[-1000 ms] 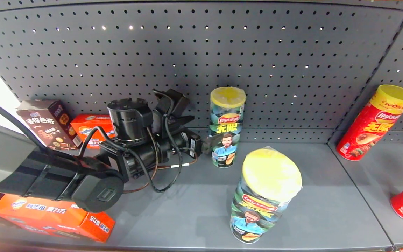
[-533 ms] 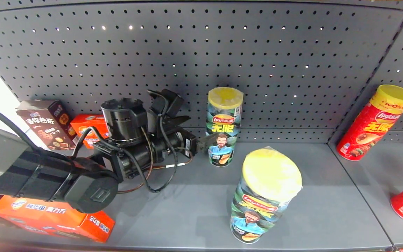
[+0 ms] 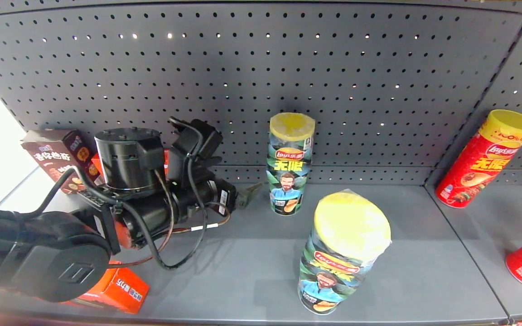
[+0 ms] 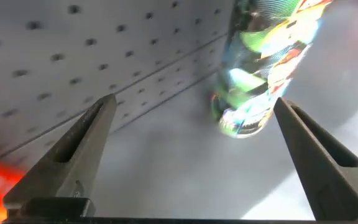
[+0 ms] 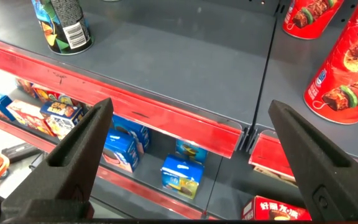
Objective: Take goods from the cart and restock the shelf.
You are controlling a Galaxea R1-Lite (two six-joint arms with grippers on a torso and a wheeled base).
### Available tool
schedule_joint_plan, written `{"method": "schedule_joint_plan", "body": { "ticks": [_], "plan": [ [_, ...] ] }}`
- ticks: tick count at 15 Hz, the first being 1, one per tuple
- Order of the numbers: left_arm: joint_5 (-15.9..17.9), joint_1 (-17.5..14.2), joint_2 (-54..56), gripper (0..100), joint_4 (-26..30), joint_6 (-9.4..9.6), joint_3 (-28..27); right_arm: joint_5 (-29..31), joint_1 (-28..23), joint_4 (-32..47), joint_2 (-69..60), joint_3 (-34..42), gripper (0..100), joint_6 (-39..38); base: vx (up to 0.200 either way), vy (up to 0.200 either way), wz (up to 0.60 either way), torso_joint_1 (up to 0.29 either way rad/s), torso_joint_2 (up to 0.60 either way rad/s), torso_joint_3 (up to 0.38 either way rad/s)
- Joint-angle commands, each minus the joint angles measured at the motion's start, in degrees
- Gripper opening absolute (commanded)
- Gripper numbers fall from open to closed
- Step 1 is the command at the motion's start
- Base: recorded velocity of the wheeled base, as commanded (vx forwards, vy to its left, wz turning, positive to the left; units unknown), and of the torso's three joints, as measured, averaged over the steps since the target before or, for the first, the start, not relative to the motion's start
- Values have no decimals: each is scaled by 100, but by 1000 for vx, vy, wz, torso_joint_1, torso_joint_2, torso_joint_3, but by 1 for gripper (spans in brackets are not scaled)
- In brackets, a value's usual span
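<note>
Left gripper [image 3: 248, 194] gapes empty just beside rear can [image 3: 289, 165], upright on shelf [image 3: 252, 271]; right gripper [image 5: 190, 109] spread, empty too. I judge placing done; next, fetch more from cart.

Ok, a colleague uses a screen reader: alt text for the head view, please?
The left arm's open tool points at a tall green crisp can with a yellow lid, at the back of a grey metal shelf. A matching can stands nearer the front, red cans to the right, orange and brown snack boxes left.
</note>
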State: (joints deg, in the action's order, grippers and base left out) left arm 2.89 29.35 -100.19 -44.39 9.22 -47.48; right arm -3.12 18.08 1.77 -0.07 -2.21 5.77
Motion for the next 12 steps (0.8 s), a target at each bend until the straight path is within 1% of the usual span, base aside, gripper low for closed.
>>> {"method": "schedule_joint_plan", "body": {
  "ticks": [1,2,3,4,7,9,12],
  "plan": [
    [-245,70,176,100,35,282,20,-4,3,-1,7,1,100,3,0,0,0,0,0,0],
    [-350,88,132,100,35,441,20,-4,3,-1,7,10,100,3,0,0,0,0,0,0],
    [-438,123,70,100,35,529,20,-4,3,-1,7,10,100,3,0,0,0,0,0,0],
    [-570,141,-97,100,26,564,-15,-4,3,-1,7,10,100,3,0,0,0,0,0,0],
    [-737,132,-483,100,9,564,-297,-4,3,-10,7,10,100,3,0,0,0,0,0,0],
    [-764,132,-686,100,0,564,-516,-4,3,-10,7,10,100,3,0,0,0,0,0,0],
    [-755,88,-826,100,-17,555,-648,-4,3,-10,7,10,100,3,0,0,0,0,0,0]
  ]
}}
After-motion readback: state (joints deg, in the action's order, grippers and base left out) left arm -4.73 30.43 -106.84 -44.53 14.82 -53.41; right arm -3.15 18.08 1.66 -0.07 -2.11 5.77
